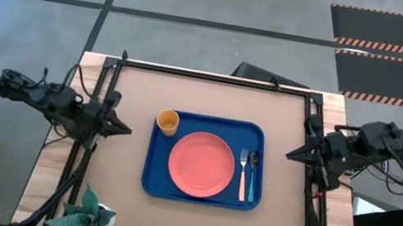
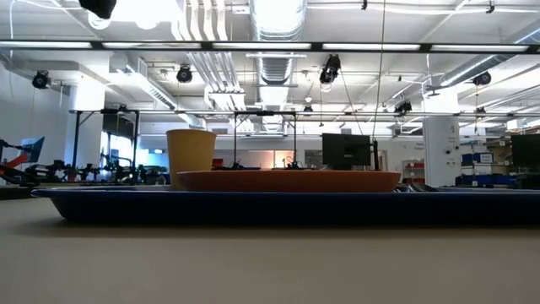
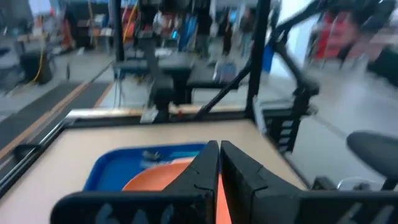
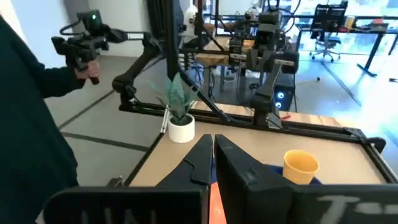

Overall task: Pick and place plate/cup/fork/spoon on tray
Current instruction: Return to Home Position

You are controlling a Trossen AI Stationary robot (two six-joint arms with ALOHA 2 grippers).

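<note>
The blue tray [image 1: 152,179] lies mid-table. On it rest the coral-pink plate [image 1: 202,164], the orange-yellow cup [image 1: 168,121] at its far left corner, and the peach-handled fork [image 1: 243,175] and teal-handled spoon [image 1: 252,177] side by side right of the plate. The low view shows the cup [image 2: 191,158] and plate [image 2: 287,180] on the tray [image 2: 287,207]. My left gripper [image 1: 126,127] is shut and empty at the table's left edge. My right gripper [image 1: 291,155] is shut and empty at the right edge. Both fingers pairs show closed in the wrist views [image 3: 219,163] [image 4: 213,155].
A small potted plant [image 1: 88,216] stands at the table's near left corner, and also shows in the right wrist view [image 4: 179,115]. A black frame [image 1: 216,76] runs round the table's far and side edges. A person's dark sleeve [image 4: 25,124] shows in the right wrist view.
</note>
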